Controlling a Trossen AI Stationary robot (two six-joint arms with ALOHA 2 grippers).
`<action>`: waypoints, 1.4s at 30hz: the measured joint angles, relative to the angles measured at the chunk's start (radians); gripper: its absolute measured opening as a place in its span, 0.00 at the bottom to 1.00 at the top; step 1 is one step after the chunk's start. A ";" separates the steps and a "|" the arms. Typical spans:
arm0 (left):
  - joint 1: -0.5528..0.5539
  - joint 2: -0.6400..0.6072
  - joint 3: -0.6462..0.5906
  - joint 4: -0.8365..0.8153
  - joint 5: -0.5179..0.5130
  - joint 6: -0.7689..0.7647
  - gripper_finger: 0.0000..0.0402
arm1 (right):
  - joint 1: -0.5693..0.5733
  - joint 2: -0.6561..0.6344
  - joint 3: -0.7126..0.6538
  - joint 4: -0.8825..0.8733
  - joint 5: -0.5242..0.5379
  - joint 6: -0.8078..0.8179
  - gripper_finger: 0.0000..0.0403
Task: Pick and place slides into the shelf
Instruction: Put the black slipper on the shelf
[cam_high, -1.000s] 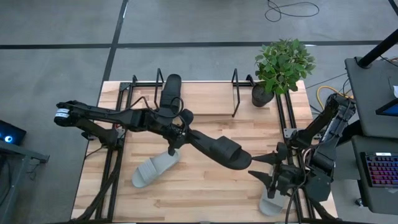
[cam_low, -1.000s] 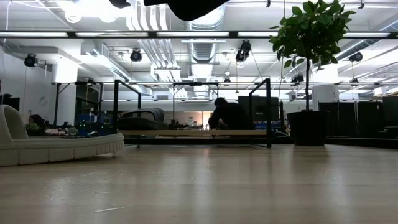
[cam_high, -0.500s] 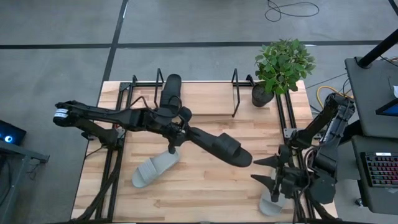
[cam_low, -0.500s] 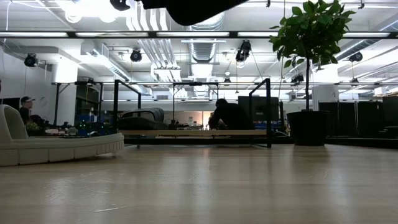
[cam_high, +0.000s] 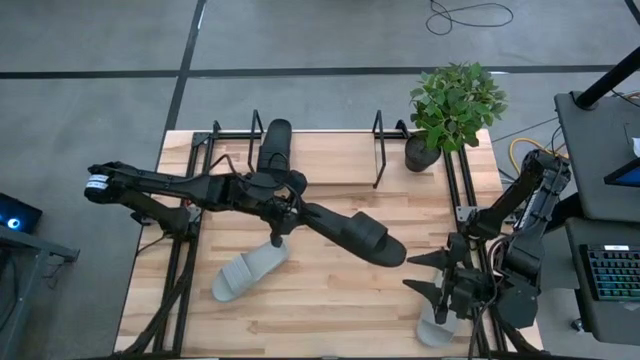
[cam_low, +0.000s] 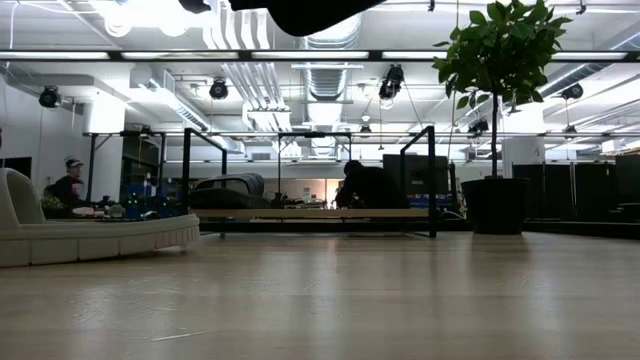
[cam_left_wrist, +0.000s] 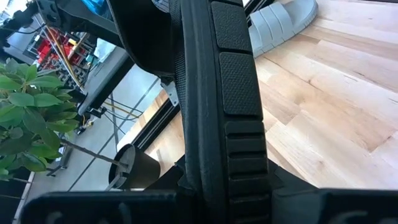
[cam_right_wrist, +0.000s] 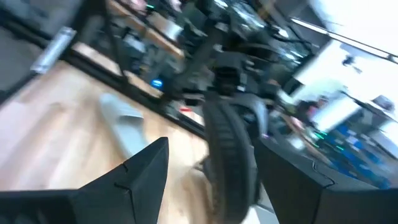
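Open workshop room with grey floor, ceiling ducts and lights; a person (cam_low: 68, 182) sits far off in the low view. Light wooden surface (cam_high: 330, 310), black rails along both side edges.

Black slide (cam_high: 352, 234) is off the surface, held in the air over the middle of it, toe pointing toward the right front. Left tool (cam_high: 292, 209) grips it at the heel end, jaws closed on the sole edge; left wrist view shows the ribbed sole (cam_left_wrist: 233, 118) filling the frame between the fingers. In the low view its dark underside (cam_low: 300, 12) hangs at the top of the frame.

Second black slide (cam_high: 272, 150) lies in the shelf (cam_high: 380, 150) at the back edge of the surface, at the shelf's left end, just behind the left tool. Shelf is wire loops on a wood board, spanning the back middle.

Light grey slide (cam_high: 248, 272) lies flat on the surface toward the front left, just in front of the left tool, not touching it. Another light grey slide (cam_high: 437, 327) sits at the front right corner, partly hidden under the right arm.

Right tool (cam_high: 425, 273) hangs near the front right corner, fingers spread wide, holding nothing, close beside the toe of the held black slide. Its wrist view is blurred; a grey slide (cam_right_wrist: 124, 124) on wood shows past the fingers.

Potted plant (cam_high: 455, 105) at the back right corner, beside the shelf's right end.
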 joint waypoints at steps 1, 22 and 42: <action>0.000 0.000 0.000 0.000 0.000 0.000 0.12 | -0.005 0.000 0.000 0.003 0.027 0.000 0.57; 0.000 0.000 0.000 0.026 0.010 0.000 0.12 | -0.187 0.002 -0.029 -0.008 -0.079 0.049 0.56; 0.000 0.000 0.000 0.027 0.008 -0.055 0.14 | -0.200 0.004 -0.029 0.005 -0.150 0.038 0.09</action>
